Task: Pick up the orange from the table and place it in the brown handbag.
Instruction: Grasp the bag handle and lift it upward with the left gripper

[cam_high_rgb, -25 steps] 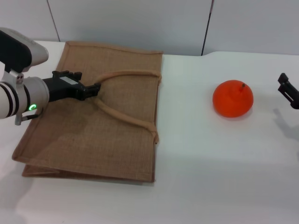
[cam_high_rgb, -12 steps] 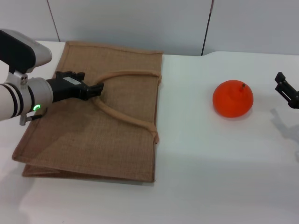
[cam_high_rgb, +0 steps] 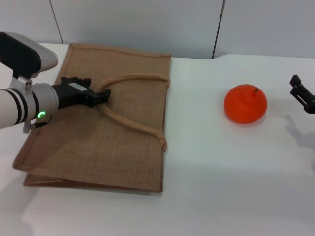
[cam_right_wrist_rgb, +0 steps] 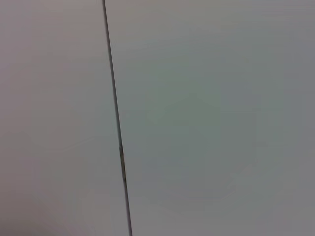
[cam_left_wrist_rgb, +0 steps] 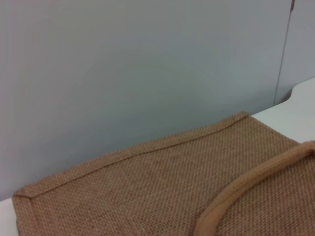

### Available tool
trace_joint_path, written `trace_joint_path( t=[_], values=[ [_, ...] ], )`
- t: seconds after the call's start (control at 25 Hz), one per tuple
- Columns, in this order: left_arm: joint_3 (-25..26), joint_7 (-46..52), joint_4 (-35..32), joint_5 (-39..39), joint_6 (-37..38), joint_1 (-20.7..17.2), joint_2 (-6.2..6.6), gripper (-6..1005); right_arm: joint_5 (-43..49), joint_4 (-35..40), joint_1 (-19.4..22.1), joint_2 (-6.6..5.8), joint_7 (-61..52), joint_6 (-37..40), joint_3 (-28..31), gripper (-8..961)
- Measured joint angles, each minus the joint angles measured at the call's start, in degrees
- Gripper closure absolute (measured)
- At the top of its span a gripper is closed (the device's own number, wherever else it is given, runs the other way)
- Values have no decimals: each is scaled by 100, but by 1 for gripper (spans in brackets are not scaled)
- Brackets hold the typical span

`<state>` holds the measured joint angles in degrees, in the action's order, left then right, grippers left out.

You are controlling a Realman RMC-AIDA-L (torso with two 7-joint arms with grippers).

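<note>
The orange sits on the white table right of centre, stem nub up. The brown handbag lies flat on the left side of the table, and its rope handle loops across its top face. My left gripper reaches in from the left over the bag, with its tip at the bend of the handle loop. The left wrist view shows the bag's woven face and a stretch of handle. My right gripper hangs at the right edge, well right of the orange and apart from it.
A pale wall with a dark vertical seam stands just behind the table. The right wrist view shows only that wall and seam. Bare tabletop lies between the bag and the orange and in front of both.
My left gripper has edged to the right along the bag toward the handle bend. My right gripper has shifted slightly left. The orange and the bag have not moved.
</note>
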<state>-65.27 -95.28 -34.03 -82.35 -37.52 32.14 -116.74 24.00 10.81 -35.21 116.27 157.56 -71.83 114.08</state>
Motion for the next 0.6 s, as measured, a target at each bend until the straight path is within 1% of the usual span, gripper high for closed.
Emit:
trace_joint_path(
  t=[0.6],
  values=[
    [-3, -45, 230, -4, 205, 94, 1, 295, 5, 0, 3, 0, 1, -7, 0, 85]
  ],
)
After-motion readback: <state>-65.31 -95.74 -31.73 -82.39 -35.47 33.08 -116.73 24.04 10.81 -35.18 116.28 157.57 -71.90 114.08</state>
